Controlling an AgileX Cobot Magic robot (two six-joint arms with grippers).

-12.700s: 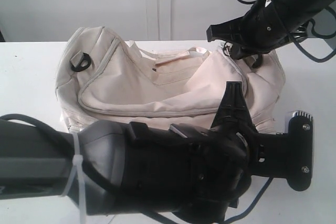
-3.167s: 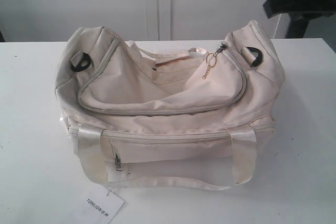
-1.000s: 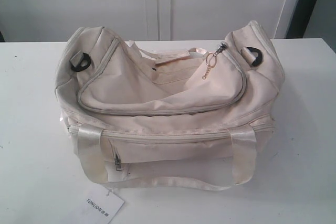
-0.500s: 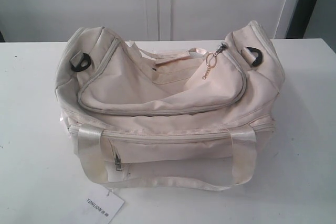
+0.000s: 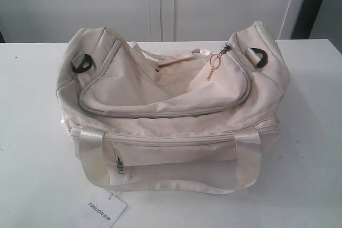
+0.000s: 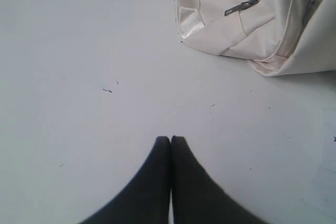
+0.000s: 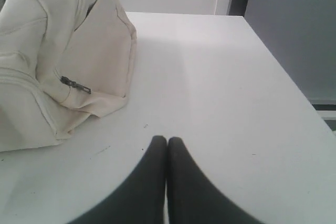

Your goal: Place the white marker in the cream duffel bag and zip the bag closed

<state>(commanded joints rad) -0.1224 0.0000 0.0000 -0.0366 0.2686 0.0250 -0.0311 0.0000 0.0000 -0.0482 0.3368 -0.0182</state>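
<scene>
The cream duffel bag (image 5: 171, 110) lies on the white table (image 5: 32, 132) with its curved top zipper drawn shut and the gold chain pull (image 5: 214, 65) hanging near its right end. No white marker shows in any view. Neither arm appears in the exterior view. My left gripper (image 6: 170, 139) is shut with nothing in it, hovering over bare table beside a corner of the bag (image 6: 247, 19). My right gripper (image 7: 167, 140) is also shut and empty, over the table next to the bag's other end (image 7: 63, 61).
A white paper tag (image 5: 106, 207) lies at the bag's front left near the table's front edge. Black D-rings (image 5: 81, 62) sit at both ends. The table's right edge (image 7: 283, 77) drops off beside a dark panel. White cabinet doors stand behind.
Over the earlier frames both arms withdrew from the exterior view. In the last second nothing has visibly moved.
</scene>
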